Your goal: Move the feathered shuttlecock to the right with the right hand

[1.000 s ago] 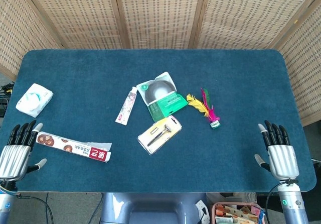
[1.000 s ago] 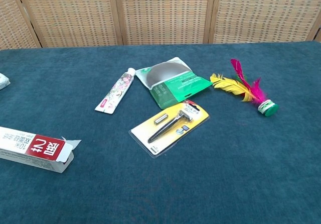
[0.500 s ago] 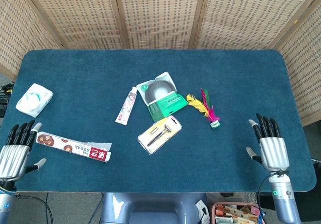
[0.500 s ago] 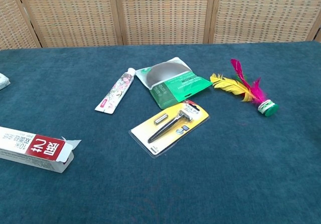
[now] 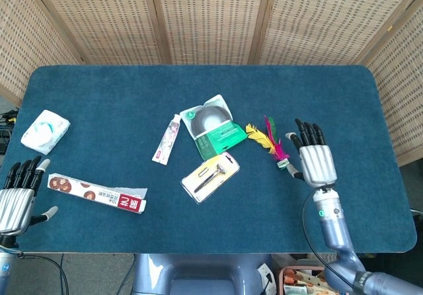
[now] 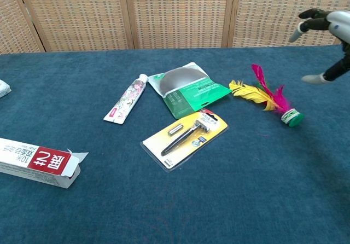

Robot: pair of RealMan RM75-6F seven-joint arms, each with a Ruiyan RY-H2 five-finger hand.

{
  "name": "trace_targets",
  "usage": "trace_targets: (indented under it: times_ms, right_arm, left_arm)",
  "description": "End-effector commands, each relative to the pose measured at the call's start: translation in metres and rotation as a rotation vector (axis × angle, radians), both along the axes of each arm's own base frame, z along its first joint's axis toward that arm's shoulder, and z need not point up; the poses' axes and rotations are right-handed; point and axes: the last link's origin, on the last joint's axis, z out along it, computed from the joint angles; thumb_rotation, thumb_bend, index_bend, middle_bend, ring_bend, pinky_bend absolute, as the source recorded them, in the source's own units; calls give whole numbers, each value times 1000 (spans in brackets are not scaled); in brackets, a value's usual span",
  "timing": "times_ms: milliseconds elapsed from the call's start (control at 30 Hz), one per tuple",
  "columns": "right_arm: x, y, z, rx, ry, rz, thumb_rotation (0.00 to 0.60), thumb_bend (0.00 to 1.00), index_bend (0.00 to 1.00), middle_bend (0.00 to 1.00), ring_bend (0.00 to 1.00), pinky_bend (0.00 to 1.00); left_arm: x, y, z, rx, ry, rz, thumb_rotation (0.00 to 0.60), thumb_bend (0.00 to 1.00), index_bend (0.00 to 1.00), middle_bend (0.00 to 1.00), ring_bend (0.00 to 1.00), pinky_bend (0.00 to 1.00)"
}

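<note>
The feathered shuttlecock [image 5: 273, 146] [image 6: 273, 101] lies on the blue table, yellow and pink feathers fanned to the left, green base to the right. My right hand [image 5: 312, 159] [image 6: 328, 34] hovers just right of its base, raised above the table, fingers spread and holding nothing. My left hand [image 5: 17, 197] rests at the near left table edge, fingers apart and empty; the chest view does not show it.
A green packet [image 5: 213, 127], a toothpaste tube [image 5: 167, 138] and a razor pack [image 5: 210, 174] lie left of the shuttlecock. A long red-and-white box [image 5: 98, 193] and a white pouch [image 5: 45, 129] sit at the left. Bare blue cloth [image 5: 357, 110] extends right of the shuttlecock.
My right hand has moved from the near right table edge left and forward, now beside the shuttlecock's base. Left hand and objects have stayed put.
</note>
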Motion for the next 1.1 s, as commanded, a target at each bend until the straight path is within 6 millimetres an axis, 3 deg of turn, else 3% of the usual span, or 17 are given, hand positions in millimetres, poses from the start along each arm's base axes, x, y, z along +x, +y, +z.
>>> trace_targets:
  times_ms: [33, 200, 333, 600, 1100]
  right_arm:
    - [27, -20, -24, 21, -90, -43, 600, 204, 286, 0, 0, 0]
    - [51, -39, -50, 28, -185, -107, 600, 204, 288, 0, 0, 0]
    - [58, -53, -64, 11, -198, -145, 600, 204, 288, 0, 0, 0]
    - [49, -78, -78, -5, -200, -239, 600, 204, 288, 0, 0, 0]
    - [32, -105, -85, -65, -223, -363, 600, 204, 288, 0, 0, 0]
  left_arm:
    - [-1, 1, 0, -3, -5, 5, 600, 0, 0, 0, 0, 0]
    - [-5, 3, 0, -10, -10, 17, 600, 0, 0, 0, 0, 0]
    - [-7, 4, 1, -10, -18, 24, 600, 0, 0, 0, 0, 0]
    - [-11, 6, 2, -12, -22, 37, 600, 0, 0, 0, 0, 0]
    - [-16, 11, -1, -21, -19, 63, 600, 0, 0, 0, 0, 0]
